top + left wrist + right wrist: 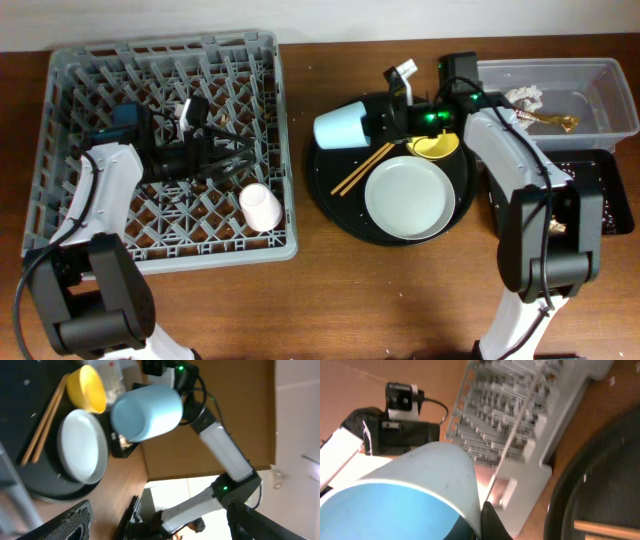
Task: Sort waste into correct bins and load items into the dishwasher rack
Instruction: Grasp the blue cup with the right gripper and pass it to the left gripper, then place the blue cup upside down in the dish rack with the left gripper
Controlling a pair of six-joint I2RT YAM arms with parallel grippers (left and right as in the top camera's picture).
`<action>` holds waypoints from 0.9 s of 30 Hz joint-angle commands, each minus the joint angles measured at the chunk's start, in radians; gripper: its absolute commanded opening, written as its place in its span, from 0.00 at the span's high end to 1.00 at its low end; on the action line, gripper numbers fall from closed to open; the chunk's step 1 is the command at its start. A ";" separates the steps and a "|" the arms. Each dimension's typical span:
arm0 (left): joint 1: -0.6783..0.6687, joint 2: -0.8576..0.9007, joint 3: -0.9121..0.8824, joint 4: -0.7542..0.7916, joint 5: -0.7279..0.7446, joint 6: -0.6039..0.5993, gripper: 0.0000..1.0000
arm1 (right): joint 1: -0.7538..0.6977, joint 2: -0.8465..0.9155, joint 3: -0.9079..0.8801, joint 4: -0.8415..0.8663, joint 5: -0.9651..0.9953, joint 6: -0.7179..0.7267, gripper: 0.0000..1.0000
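Note:
My right gripper (378, 120) is shut on the rim of the small blue cup (340, 126), which is held sideways in the air over the back left of the round black tray (330, 195). In the right wrist view one finger (482, 522) presses the blue cup's wall (410, 490). The two chopsticks (362, 168), white plate (408, 197) and yellow bowl (437, 146) are on that tray. The pink cup (260, 208) lies in the grey dishwasher rack (60, 120). My left gripper (225, 155) is open and empty over the rack's middle. Its fingers (165, 527) are spread wide in the left wrist view.
The clear tub (600, 75) at the back right holds a white napkin (523, 96) and a gold spoon (556, 122). The shallow black tray (620, 200) lies in front of it, partly under my right arm. The left wrist view shows the blue cup (147, 412), bowl (87, 388) and plate (82, 445).

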 commanded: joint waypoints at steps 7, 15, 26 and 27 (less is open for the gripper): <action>-0.043 -0.010 -0.003 0.017 0.070 0.042 0.14 | 0.250 -0.006 0.002 0.416 0.087 0.414 0.96; -0.043 -0.010 -0.003 0.031 0.100 0.040 0.02 | 0.321 -0.006 0.001 0.463 0.059 0.434 0.96; -0.004 -0.010 -0.003 0.007 0.097 0.015 0.45 | 0.352 -0.006 0.001 0.452 0.149 0.438 0.96; -0.004 -0.010 -0.003 0.006 0.097 0.014 0.61 | 0.340 -0.006 0.001 0.452 0.150 0.438 0.90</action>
